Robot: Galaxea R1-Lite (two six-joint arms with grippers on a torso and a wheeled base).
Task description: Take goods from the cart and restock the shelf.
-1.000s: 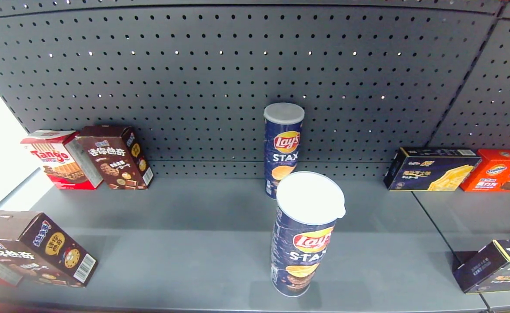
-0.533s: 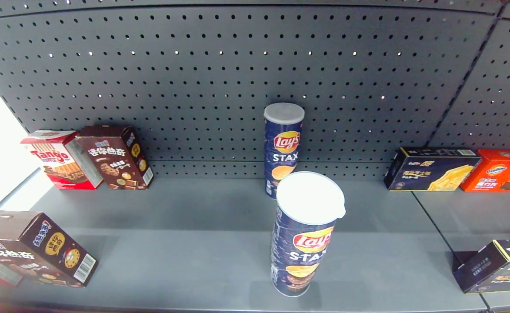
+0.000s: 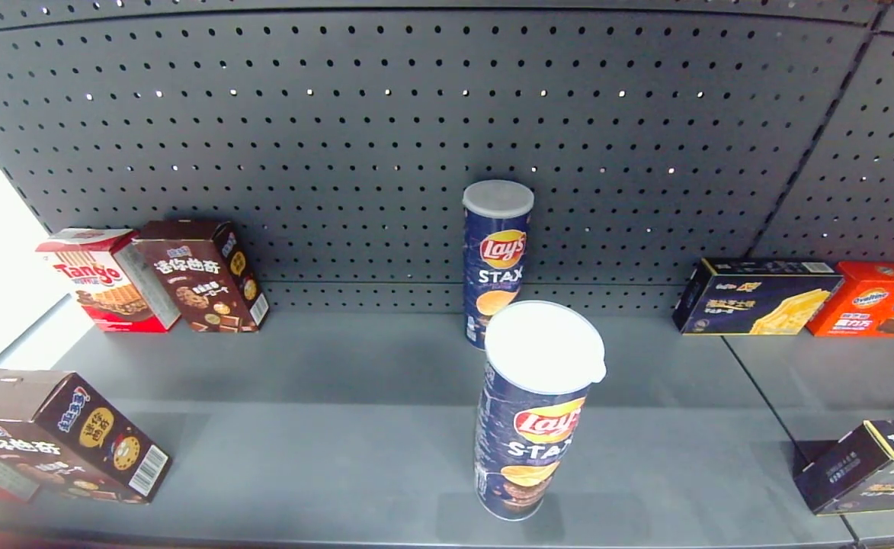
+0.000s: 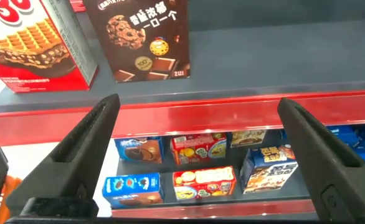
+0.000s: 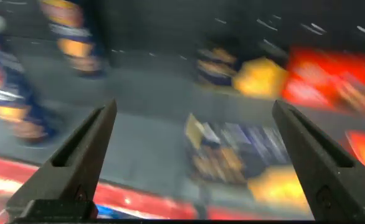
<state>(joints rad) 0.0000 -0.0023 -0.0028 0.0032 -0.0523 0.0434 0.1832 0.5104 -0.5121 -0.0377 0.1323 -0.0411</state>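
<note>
Two tall dark blue chip cans stand upright on the grey shelf (image 3: 325, 427), one behind the other. The front can (image 3: 530, 427) has a white lid and stands near the shelf's front edge. The back can (image 3: 496, 259) has a grey lid and stands close to the perforated back wall (image 3: 340, 137). The two are apart from each other, and they do not touch.

My left gripper (image 4: 198, 104) has its fingers spread wide with nothing between them. It is in front of the shelf's red front edge (image 4: 232, 115). Just past the fingertips, on the shelf, a red wafer box (image 4: 36, 43) stands just beside a brown cookie box (image 4: 142, 37). Both are apart from my fingers. Under the red edge, small snack boxes (image 4: 198, 168) sit on a lower shelf.

My right gripper (image 5: 195, 107) is also spread wide and empty. Its picture is blurred. The chip cans lie ahead of it and off to one side, well apart from the fingers. A dark blue and yellow box (image 5: 232, 149) lies ahead between the fingertips, not touching them.

On the shelf's left front lies a brown box (image 3: 58, 435). At the right back, a navy and yellow box (image 3: 755, 297) lies just beside an orange box (image 3: 873, 299).
</note>
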